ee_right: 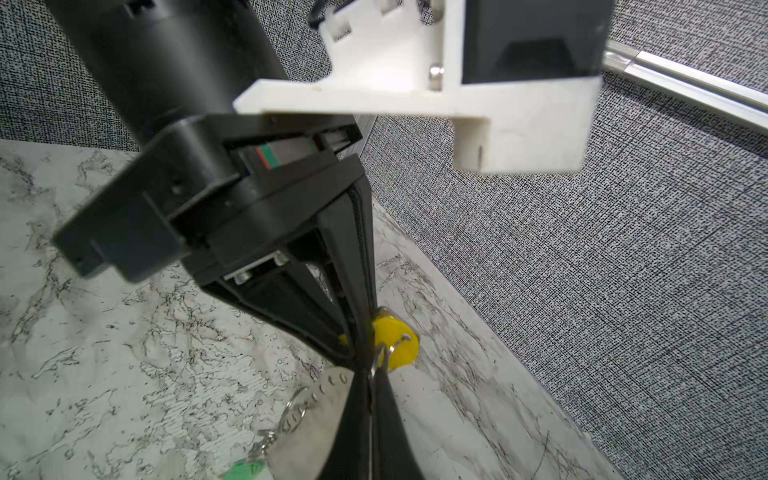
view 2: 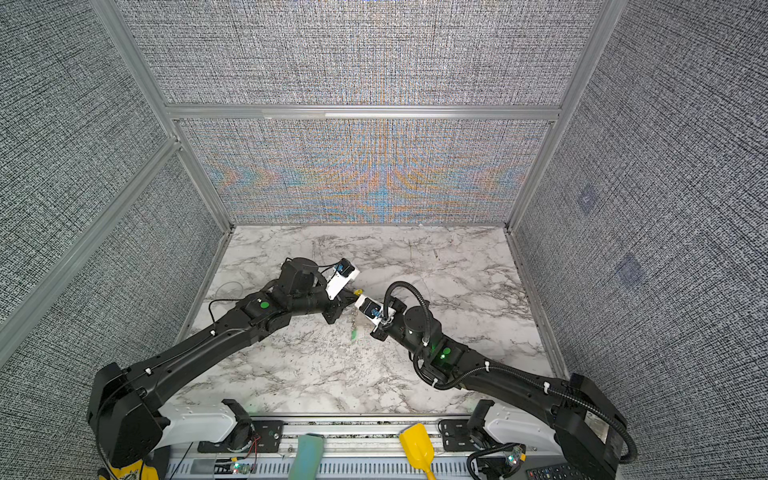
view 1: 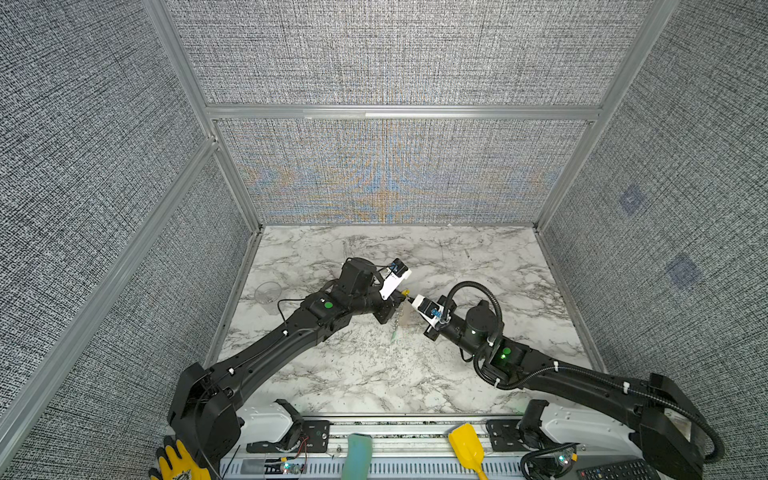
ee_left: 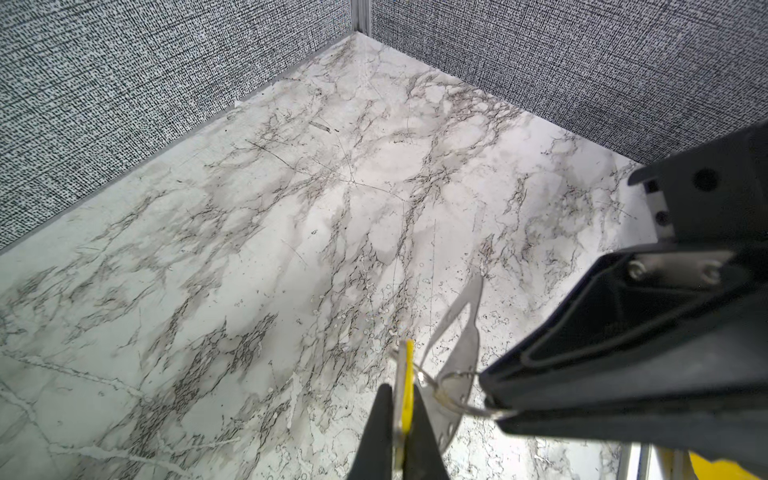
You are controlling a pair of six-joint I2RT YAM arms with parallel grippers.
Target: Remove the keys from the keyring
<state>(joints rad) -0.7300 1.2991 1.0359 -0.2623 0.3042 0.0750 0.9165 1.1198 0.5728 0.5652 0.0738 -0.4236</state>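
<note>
While both arms meet above the middle of the marble worktop (view 1: 374,374), the left end effector (ee_left: 402,401) is clenched on the yellow tag (ee_left: 409,365), seen edge-on between its fingers. The right end effector (ee_right: 370,399) is clamped tight on that tag's small metal ring (ee_right: 380,359); whether it also pinches the keyring (ee_right: 316,411) is hard to tell. The keyring, a flat dull-grey loop with a row of bumps along its straight edge, hangs just beside the right fingertips. Its long axis slopes down toward the worktop's near edge. The green tag (ee_right: 241,471) dangles from its lower end on a short chain.
</note>
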